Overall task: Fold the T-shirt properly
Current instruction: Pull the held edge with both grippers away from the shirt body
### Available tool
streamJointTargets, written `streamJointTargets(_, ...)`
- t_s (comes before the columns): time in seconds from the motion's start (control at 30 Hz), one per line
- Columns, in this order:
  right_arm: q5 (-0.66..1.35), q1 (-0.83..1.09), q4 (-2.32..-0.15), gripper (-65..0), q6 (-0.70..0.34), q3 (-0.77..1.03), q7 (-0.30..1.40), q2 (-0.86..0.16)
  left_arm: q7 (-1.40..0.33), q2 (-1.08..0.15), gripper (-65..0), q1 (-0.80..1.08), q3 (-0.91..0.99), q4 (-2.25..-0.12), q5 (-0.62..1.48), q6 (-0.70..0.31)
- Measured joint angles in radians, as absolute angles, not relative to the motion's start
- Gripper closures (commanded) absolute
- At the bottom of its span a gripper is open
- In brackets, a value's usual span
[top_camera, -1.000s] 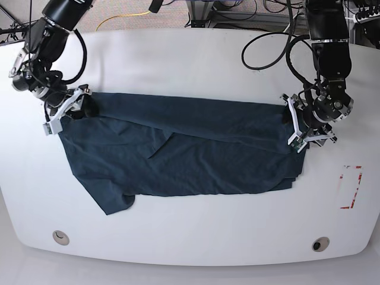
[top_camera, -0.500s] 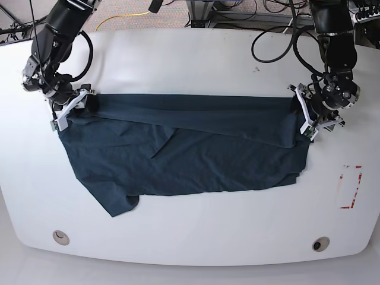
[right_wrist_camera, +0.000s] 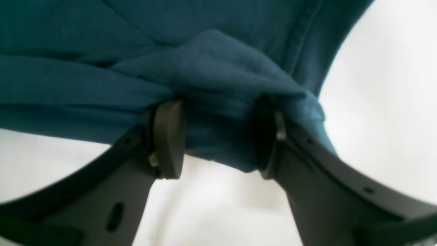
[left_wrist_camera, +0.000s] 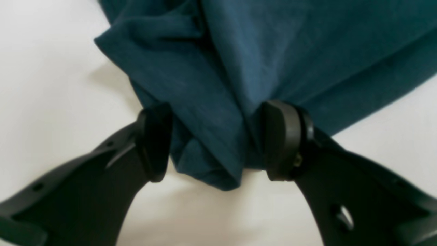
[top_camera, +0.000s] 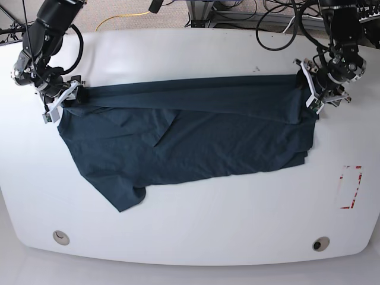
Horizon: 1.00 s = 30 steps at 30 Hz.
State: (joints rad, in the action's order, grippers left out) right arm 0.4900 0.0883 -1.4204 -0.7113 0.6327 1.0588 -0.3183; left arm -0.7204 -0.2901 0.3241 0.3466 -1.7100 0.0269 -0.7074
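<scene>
The dark navy T-shirt (top_camera: 190, 142) lies spread sideways across the white table (top_camera: 190, 53), with one short sleeve (top_camera: 123, 199) pointing toward the near edge. Its far edge runs as a stretched fold between both grippers. My left gripper (top_camera: 310, 90) sits at the shirt's right end in the base view. In the left wrist view it (left_wrist_camera: 218, 141) is shut on a bunch of T-shirt (left_wrist_camera: 211, 102). My right gripper (top_camera: 59, 102) is at the shirt's left end. In the right wrist view it (right_wrist_camera: 218, 140) is shut on gathered T-shirt (right_wrist_camera: 222, 85).
A red outlined rectangle (top_camera: 351, 187) is marked on the table at the right. Two round holes (top_camera: 60, 237) (top_camera: 320, 244) sit near the front edge. Cables, one of them yellow (top_camera: 122, 18), lie beyond the far edge.
Both grippers have moved toward the table's far side and a little outward, carrying the shirt's ends. The far fold is pulled straighter and the whole shirt has slid away from the front edge.
</scene>
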Motion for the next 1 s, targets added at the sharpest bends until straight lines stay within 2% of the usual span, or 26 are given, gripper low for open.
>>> streamJointTargets(0.13,0.463,0.150,-1.517,-30.6,-0.707,0.633,1.099,-0.307,-0.777,-0.282,-38.5,0.402,0.430,-1.821,-0.002,-0.719)
streamJointTargets(0.27,0.422,0.187,-1.589,-30.6,-0.701,0.631,1.127,-0.292,-0.886,-0.275,-38.5,0.397,0.508,-1.894,-0.029,-0.706)
streamJointTargets(0.43,0.422,0.200,-1.642,-30.6,-0.698,0.633,1.134,-0.285,-0.991,-0.276,-38.5,0.388,0.596,-1.959,0.085,-0.704)
streamJointTargets(0.63,0.421,0.196,-1.652,-30.6,-0.699,0.633,1.172,-0.266,-1.063,-0.263,-38.5,0.294,0.653,-1.964,0.212,-0.704)
streamJointTargets(0.8,0.419,0.195,-1.685,-30.6,-0.699,0.633,1.179,-0.257,-1.089,-0.158,-38.6,0.197,0.653,-1.970,0.216,-0.697)
streamJointTargets(0.9,0.418,0.191,-1.693,-30.6,-0.699,0.632,1.179,-0.239,-1.200,-0.098,-38.8,0.120,0.635,-1.963,0.221,-0.703)
streamJointTargets(1.0,0.416,0.195,-1.692,-30.6,-0.699,0.631,1.181,-0.234,-1.280,-0.105,-38.6,0.064,0.598,-1.961,0.210,-0.696)
